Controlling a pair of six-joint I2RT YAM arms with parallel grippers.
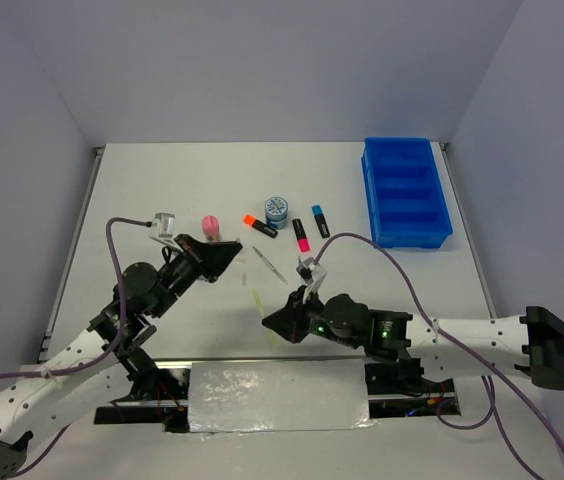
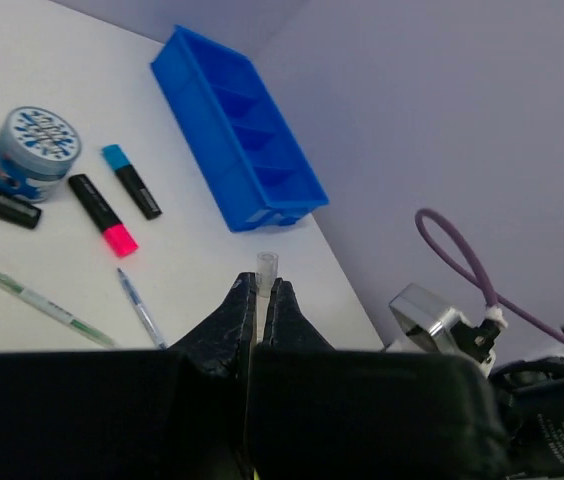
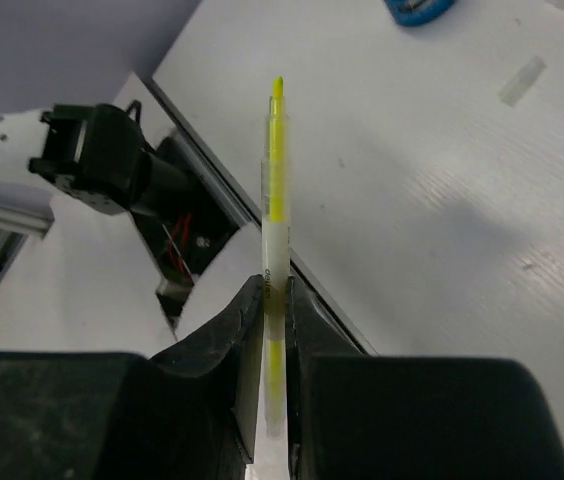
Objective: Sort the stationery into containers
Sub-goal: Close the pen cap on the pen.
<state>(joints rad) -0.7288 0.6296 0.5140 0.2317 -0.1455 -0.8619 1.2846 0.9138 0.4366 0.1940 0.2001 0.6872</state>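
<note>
Yellow pen (image 3: 276, 150) is clamped in the right gripper (image 3: 275, 290), clear cap (image 2: 266, 263) in the left gripper (image 2: 259, 290), so either skinny piece could get twisted loose mid-swing.

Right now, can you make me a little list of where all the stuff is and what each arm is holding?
tray: far right, looks empty
left end effector: shut on a thin clear item
right end effector: shut on a yellow pen
not sorted yet: tub, pink bottle, orange highlighter, pink highlighter, blue highlighter, green pen, blue pen
</note>
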